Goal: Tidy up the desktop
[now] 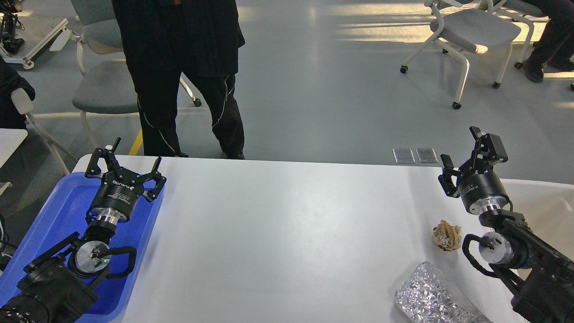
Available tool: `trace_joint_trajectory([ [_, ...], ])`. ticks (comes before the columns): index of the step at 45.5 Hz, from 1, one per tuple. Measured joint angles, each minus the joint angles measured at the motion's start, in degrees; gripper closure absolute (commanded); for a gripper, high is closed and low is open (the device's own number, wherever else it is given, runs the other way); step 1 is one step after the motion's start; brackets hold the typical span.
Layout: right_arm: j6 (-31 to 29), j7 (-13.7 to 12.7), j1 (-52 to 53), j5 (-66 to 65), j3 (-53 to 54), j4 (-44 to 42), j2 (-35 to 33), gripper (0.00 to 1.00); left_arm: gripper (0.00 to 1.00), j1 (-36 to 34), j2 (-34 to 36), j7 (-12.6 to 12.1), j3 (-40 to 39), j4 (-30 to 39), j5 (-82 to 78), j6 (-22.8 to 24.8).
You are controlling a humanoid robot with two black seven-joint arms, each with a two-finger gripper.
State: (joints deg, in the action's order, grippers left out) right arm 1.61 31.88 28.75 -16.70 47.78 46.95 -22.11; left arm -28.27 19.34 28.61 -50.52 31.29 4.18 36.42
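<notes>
Desktop (287, 233): white, rounded far-left corner, fills the lower frame from the near edge up to mid-height.

Left gripper (126, 164): over the far end of the blue tray (54, 224), fingers spread wide, nothing between them. Tray sits at the desk's left edge, partly hidden under the left arm.

Right gripper (464, 154): above the desk's far-right corner, seen side-on; fingers look parted, nothing held.

Crumpled tan paper ball (447, 236): on the desk near the right edge, just beside the right arm's wrist, not touching it.

Crumpled silver foil (437, 298): at the near-right corner, running off the near edge of the frame, apart from the paper ball.

Pale bin (545, 202): beyond the desk's right edge, behind the right arm, mostly hidden.

Beyond the far edge: standing person in black (188, 76), grey chairs (471, 31) on the floor.
</notes>
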Motion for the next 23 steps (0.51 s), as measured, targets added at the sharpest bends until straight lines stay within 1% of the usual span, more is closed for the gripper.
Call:
trace_joint_trajectory([
  [23,-0.6,0.1,1.0,-0.1,0.2,0.0,-0.1,0.0,0.0,0.0,0.0,-0.1,0.0,0.0,0.0,0.0],
])
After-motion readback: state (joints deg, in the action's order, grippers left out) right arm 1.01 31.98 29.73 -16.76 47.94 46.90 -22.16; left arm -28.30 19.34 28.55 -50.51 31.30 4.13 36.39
